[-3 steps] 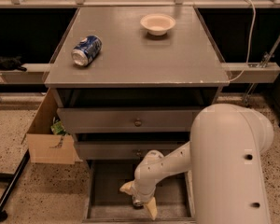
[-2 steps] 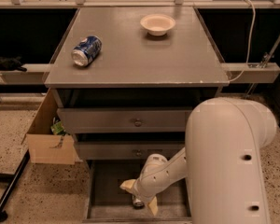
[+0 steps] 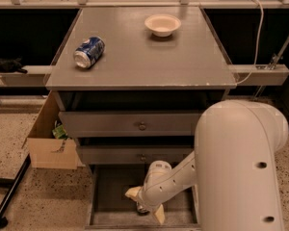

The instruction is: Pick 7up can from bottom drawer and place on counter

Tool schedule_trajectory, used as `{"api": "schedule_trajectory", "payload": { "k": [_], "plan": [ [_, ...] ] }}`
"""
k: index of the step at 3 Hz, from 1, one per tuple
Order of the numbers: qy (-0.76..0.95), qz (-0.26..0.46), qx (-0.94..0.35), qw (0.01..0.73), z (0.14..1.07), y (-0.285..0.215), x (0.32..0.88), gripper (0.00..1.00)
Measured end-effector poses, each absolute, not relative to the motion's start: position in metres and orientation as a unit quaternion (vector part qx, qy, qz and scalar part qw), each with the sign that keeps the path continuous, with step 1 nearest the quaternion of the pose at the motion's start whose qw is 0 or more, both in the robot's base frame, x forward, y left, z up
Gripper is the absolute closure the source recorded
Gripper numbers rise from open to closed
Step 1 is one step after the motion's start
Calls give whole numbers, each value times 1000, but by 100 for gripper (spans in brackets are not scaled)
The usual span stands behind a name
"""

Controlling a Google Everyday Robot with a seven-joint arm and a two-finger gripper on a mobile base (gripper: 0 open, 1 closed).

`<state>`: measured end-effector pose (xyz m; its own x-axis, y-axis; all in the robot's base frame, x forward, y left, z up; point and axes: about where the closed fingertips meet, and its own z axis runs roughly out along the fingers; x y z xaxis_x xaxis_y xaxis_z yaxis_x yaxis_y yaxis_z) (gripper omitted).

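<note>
Lower left, on the speckled floor [image 3: 9,143]: open cardboard box [image 3: 50,148], just beside the cabinet. Upper left of the grey tabletop [image 3: 149,66]: blue-and-white can [image 3: 89,52], lying on its side. Below the tabletop's worn front edge: two grey knobbed drawers [image 3: 111,124], one above the other. Bottom centre: bottom drawer [image 3: 102,196], pulled open. Inside it, gripper [image 3: 145,204] low over the tray floor; wide open. Just beneath, a sliver of the 7up can [image 3: 141,209], mostly hidden, in the drawer. Top centre-right of the tabletop: white bowl [image 3: 162,24], upright. Lower right: bulky white arm housing [image 3: 241,167], filling the corner.
</note>
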<state>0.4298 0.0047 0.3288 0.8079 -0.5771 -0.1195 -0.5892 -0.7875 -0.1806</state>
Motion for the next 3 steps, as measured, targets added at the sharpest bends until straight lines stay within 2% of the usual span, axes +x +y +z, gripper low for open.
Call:
{"api": "schedule_trajectory", "payload": {
  "k": [1, 3],
  "plan": [
    [310, -7, -948, 72, 313, 17, 451, 0],
    [315, -80, -944, 59, 282, 51, 489, 0]
  ]
}}
